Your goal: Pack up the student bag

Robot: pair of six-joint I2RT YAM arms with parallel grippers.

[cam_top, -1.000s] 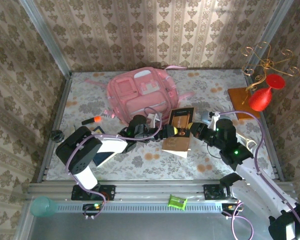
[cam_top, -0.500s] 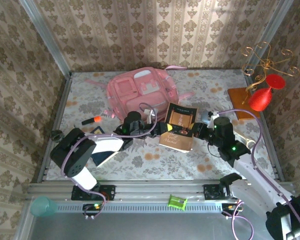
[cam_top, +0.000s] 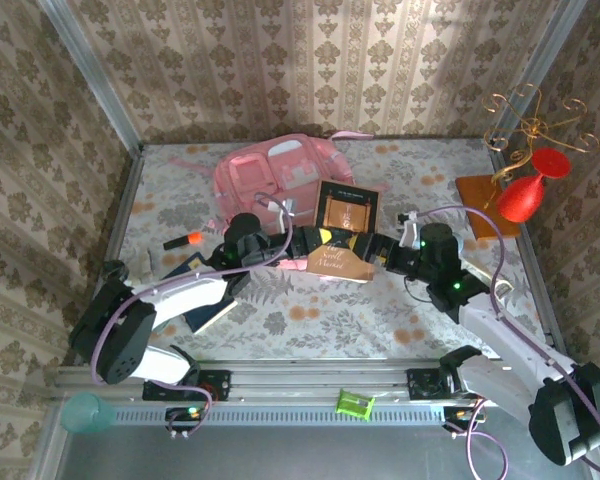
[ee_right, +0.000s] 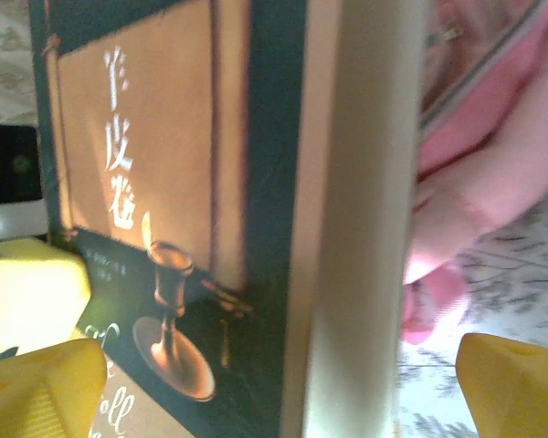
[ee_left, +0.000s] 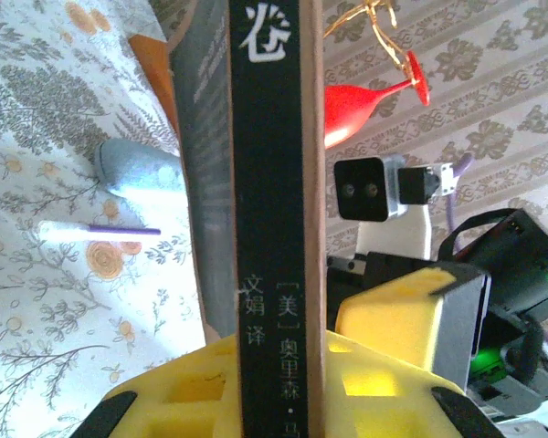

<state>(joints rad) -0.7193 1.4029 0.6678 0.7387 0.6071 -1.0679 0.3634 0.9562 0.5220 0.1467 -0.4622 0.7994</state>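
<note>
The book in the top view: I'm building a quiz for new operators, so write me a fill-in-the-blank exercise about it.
The book is clamped by the left gripper, its ___ facing that wrist's camera.
The right gripper stands ___, one finger on either side of the book.
The student bag beyond it is ___.
Missing: spine; open; pink.

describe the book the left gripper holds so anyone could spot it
Find the pink student bag at the back. By its right front the left gripper holds up a book. Its dark cover with a brown panel and tan lower band stands out against the pink fabric.
</note>
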